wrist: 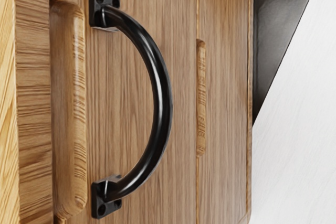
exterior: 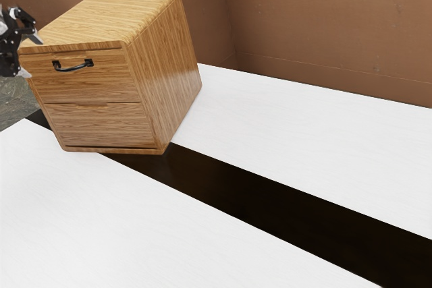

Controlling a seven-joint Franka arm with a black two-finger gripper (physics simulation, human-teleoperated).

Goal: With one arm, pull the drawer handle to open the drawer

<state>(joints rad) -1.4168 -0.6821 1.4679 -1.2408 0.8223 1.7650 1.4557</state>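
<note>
My gripper (exterior: 15, 44) hovers beside the wooden cabinet (exterior: 158, 59), facing the black drawer handle (wrist: 157, 103). Clenched or released, I cannot tell.

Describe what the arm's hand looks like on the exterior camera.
The hand is mostly black, with blocky, angular parts and some white and light grey sections. It sits at the exterior view's left edge beside the wooden drawer cabinet, cut off by the frame, so cables or markings cannot be made out.
</note>
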